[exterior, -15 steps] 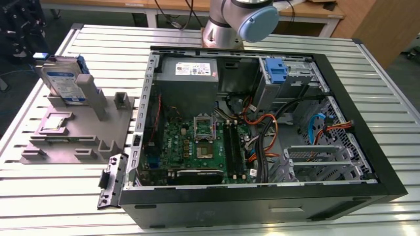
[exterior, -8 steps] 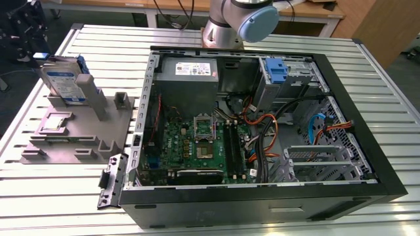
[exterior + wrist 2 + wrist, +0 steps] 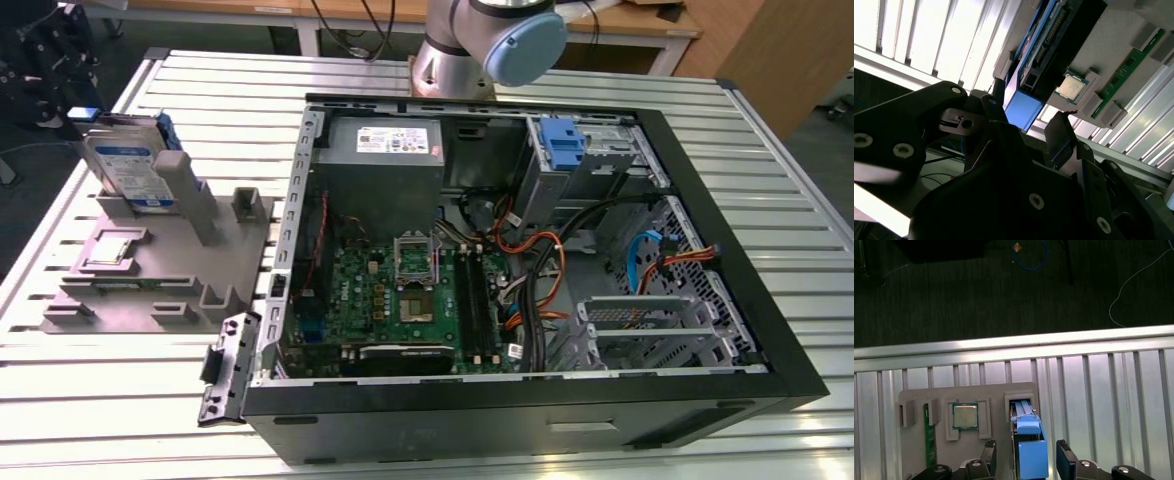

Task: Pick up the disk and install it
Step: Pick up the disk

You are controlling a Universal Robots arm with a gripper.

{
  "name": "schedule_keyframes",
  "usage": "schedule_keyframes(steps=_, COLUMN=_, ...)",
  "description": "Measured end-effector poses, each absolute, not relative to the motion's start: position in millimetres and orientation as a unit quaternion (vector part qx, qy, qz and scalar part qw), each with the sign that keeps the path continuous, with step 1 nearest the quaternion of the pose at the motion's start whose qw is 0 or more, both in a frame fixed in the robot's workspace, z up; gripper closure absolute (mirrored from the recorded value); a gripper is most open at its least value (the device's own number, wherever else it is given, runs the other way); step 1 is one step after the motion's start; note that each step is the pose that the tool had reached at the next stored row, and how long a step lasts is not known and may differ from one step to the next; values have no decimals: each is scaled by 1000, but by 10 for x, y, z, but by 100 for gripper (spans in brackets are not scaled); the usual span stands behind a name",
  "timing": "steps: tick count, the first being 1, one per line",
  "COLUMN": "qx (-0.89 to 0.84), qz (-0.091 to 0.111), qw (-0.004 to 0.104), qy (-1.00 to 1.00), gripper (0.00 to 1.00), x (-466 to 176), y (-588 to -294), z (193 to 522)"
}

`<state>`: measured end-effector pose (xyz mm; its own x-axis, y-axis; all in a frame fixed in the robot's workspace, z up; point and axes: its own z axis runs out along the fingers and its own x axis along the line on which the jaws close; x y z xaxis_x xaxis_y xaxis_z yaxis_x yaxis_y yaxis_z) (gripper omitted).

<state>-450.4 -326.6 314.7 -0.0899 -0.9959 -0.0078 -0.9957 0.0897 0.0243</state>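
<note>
On the grey fixture (image 3: 147,270) at the exterior view's left, beside the open computer case (image 3: 534,240), we see the disk (image 3: 130,170) standing on end in a slot. Its long axis rises from the fixture and its labelled face is turned to that camera. Its foot is sunk in the slot and hidden. In the first wrist view we look along that axis, so the disk shows edge-on, mostly as blue bracket, and the picture's edge cuts off its nearer end. The tool (image 3: 1026,447) is spread, with one of its fingers (image 3: 990,455) on each side of the disk and a gap showing both ways. In the second wrist view the tool's dark body hides much of the bench (image 3: 929,40). A processor chip (image 3: 965,416) sits in the neighbouring pocket.
</note>
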Motion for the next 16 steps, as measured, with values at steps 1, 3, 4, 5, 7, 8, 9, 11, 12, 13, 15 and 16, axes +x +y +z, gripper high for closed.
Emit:
schedule_keyframes(steps=1, qx=675, qz=-12, qw=5, qy=-738, gripper=41, x=-4504, y=-3266, z=3147)
schedule_keyframes(steps=3, qx=675, qz=-12, qw=5, qy=-738, gripper=41, x=-4504, y=-3266, z=3147)
schedule_keyframes(steps=4, qx=675, qz=-12, qw=5, qy=-738, gripper=41, x=-4504, y=-3266, z=3147)
schedule_keyframes(steps=5, qx=675, qz=-12, qw=5, qy=-738, gripper=41, x=-4504, y=-3266, z=3147)
schedule_keyframes(steps=7, qx=675, qz=-12, qw=5, qy=-738, gripper=41, x=-4504, y=-3266, z=3143)
schedule_keyframes(steps=8, qx=675, qz=-12, qw=5, qy=-738, gripper=41, x=-4504, y=-3266, z=3135)
schedule_keyframes(steps=9, qx=675, qz=-12, qw=5, qy=-738, gripper=41, x=-4504, y=-3266, z=3127)
schedule_keyframes(steps=11, qx=676, qz=-12, qw=5, qy=-737, gripper=41, x=-4504, y=-3265, z=3104)
schedule_keyframes(steps=12, qx=676, qz=-12, qw=5, qy=-736, gripper=41, x=-4504, y=-3265, z=3092)
schedule_keyframes(steps=13, qx=677, qz=-12, qw=5, qy=-735, gripper=41, x=-4505, y=-3262, z=3081)
schedule_keyframes(steps=15, qx=682, qz=-11, qw=5, qy=-732, gripper=41, x=-4505, y=-3260, z=3060)
schedule_keyframes(steps=16, qx=684, qz=-11, qw=5, qy=-729, gripper=41, x=-4507, y=-3260, z=3049)
